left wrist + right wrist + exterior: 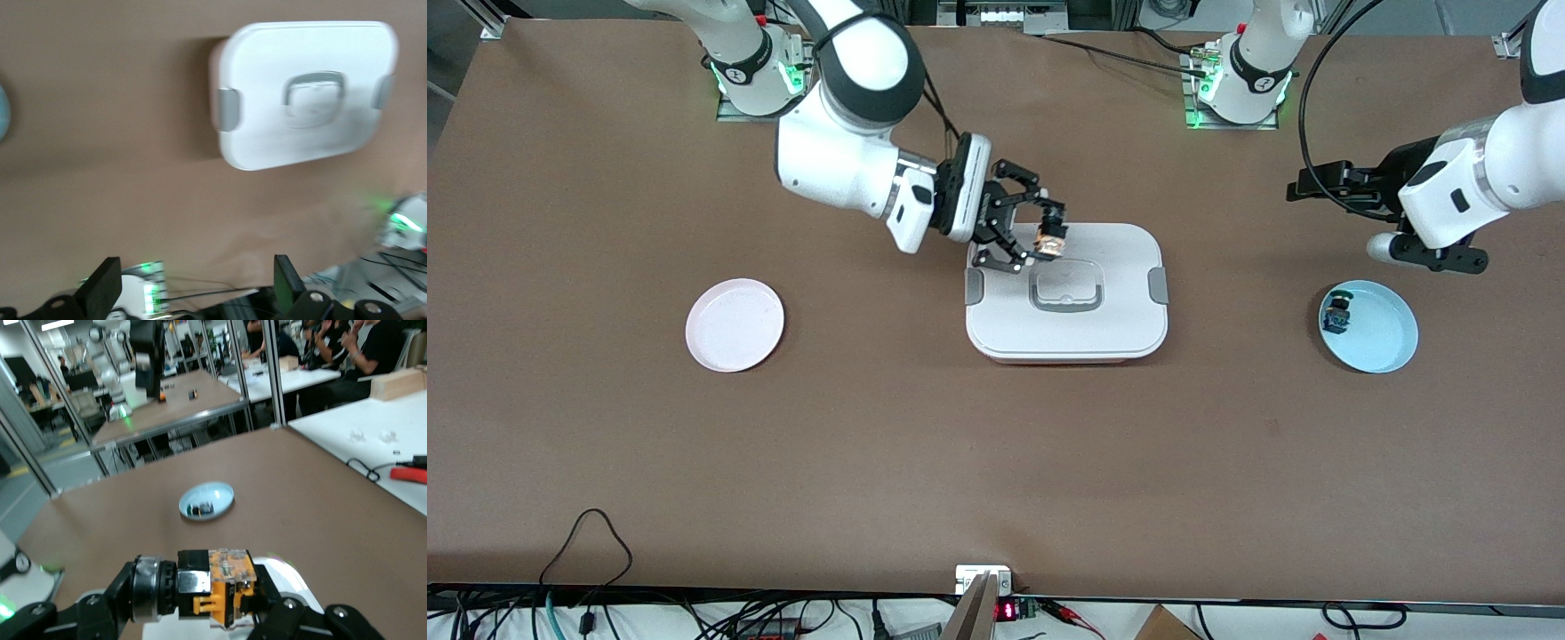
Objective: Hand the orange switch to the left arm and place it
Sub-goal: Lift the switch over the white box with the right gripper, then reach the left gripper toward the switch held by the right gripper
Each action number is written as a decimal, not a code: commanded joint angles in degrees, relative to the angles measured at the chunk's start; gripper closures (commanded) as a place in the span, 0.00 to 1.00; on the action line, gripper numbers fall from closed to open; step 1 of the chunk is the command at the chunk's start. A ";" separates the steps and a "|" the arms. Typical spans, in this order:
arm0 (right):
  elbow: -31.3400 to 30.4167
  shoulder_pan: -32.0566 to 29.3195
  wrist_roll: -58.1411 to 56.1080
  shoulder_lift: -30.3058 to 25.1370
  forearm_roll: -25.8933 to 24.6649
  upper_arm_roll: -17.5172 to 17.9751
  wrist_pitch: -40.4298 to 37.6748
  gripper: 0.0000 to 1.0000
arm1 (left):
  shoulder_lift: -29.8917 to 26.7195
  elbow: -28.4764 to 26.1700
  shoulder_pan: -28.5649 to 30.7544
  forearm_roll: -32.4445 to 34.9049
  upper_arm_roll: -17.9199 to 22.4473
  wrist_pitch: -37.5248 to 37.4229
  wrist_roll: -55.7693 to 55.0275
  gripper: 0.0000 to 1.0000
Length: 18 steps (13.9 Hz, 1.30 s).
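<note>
White box [1067,307] with grey clips, orange switch [1051,242], pink plate [735,324], blue plate [1378,333], brown table [871,444]

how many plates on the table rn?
2. Pink plate sits toward the right arm's end of the table, nothing on it. Blue plate sits toward the left arm's end, holding a small switch part. The box lies between them. None look hidden.

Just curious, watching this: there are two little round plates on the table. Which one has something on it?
The blue plate, toward the left arm's end of the table: a small blue-and-green switch part sits on it. The pink plate, toward the right arm's end, holds nothing.
</note>
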 commanded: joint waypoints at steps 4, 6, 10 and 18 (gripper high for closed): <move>3.35 2.36 -5.62 0.94 13.34 -0.57 1.07 0.98 | 1.20 -7.69 5.10 -28.14 0.01 -0.52 6.52 0.00; 3.44 2.36 -9.66 1.20 19.13 -0.57 0.98 0.98 | 1.29 -12.43 5.10 -38.85 0.01 1.14 9.34 0.00; 3.79 3.33 -12.14 1.56 24.52 -0.57 0.89 0.98 | 1.29 -18.42 4.31 -48.30 -1.65 7.29 16.52 0.00; 3.79 4.21 -12.14 1.65 25.67 -0.57 0.98 0.98 | 5.33 -22.91 4.13 -60.52 -8.68 13.27 20.42 0.00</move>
